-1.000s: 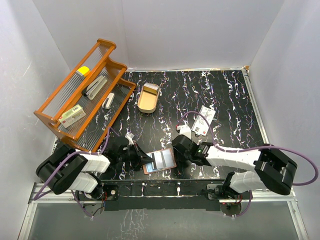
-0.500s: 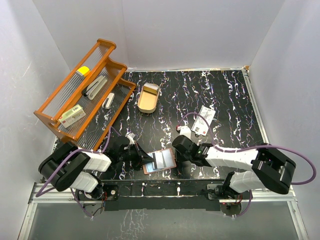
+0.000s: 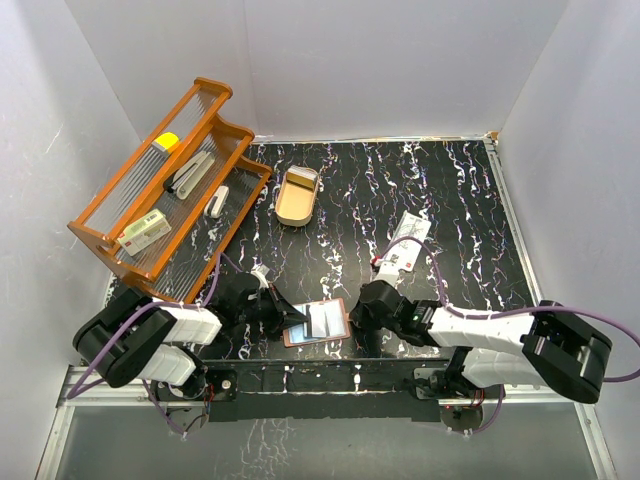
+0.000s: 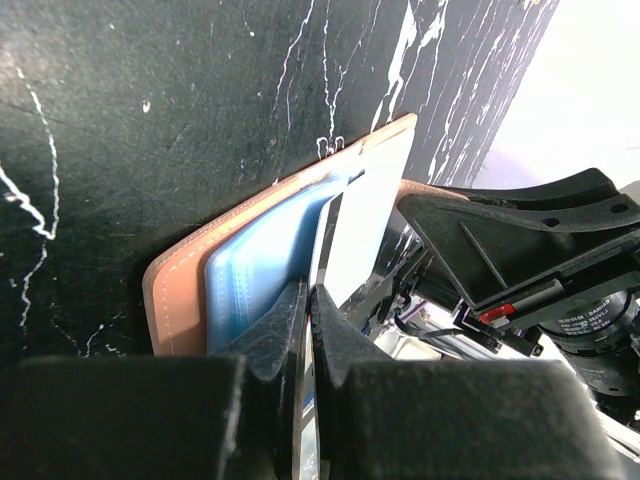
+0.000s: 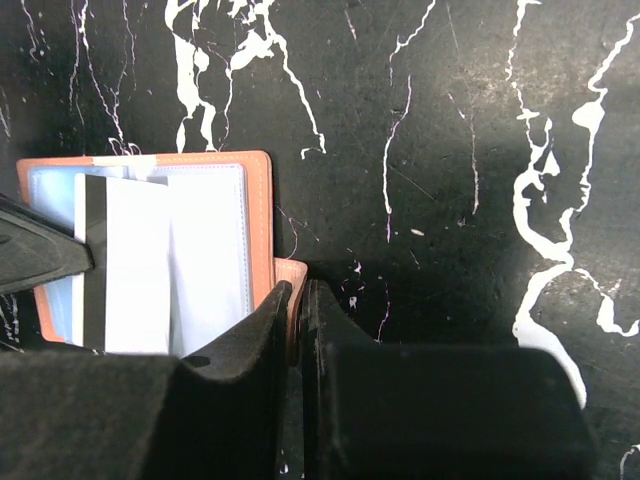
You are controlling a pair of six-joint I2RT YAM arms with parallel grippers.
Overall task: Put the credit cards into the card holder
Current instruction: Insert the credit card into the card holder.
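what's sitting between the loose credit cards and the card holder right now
The right end effector lies between them, shut on the card holder at its strap tab. Its purple cable arcs beside the credit cards. Nothing else visible stands between.

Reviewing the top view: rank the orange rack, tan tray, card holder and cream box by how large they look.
Largest: rack, by far.
Next: tray and card holder look about alike, so they are not ranked.
Smallest: cream box.
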